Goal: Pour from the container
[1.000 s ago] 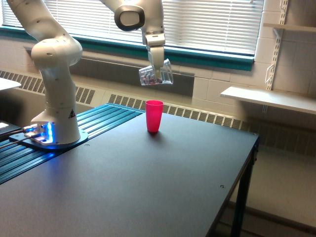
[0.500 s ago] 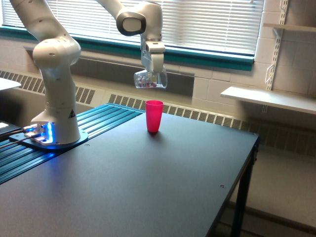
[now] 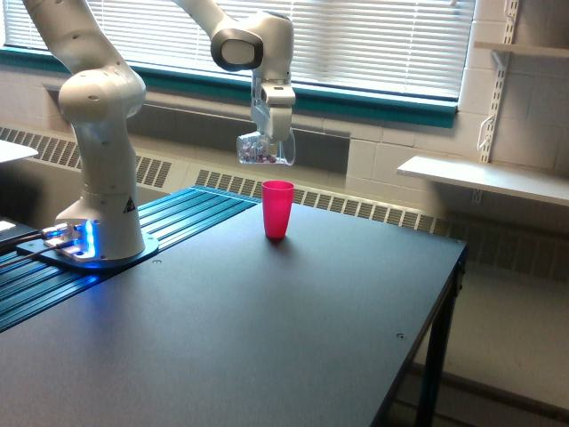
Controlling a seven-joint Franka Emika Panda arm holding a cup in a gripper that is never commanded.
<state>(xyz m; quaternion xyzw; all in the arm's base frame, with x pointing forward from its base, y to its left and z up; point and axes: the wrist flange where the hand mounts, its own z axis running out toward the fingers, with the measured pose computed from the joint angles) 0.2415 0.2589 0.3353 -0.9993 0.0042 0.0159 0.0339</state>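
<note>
My gripper (image 3: 269, 142) is shut on the container (image 3: 264, 149), a small clear cup tipped on its side with its mouth toward the exterior view's right. Dark and reddish bits lie inside it. It hangs in the air above and slightly to the exterior view's left of a bright pink tumbler (image 3: 277, 209). The tumbler stands upright on the dark table (image 3: 267, 329), a clear gap below the cup.
The white arm's base (image 3: 100, 227) stands on a blue-ribbed platform (image 3: 169, 227) at the exterior view's left. The table's right edge (image 3: 436, 320) drops off to the floor. A white wall shelf (image 3: 484, 176) sits beyond, to the right of the window blinds.
The gripper and clear cup have shifted toward the exterior view's left and slightly down, and the cup has turned from a slanted pose to lying more level. The pink tumbler has not moved.
</note>
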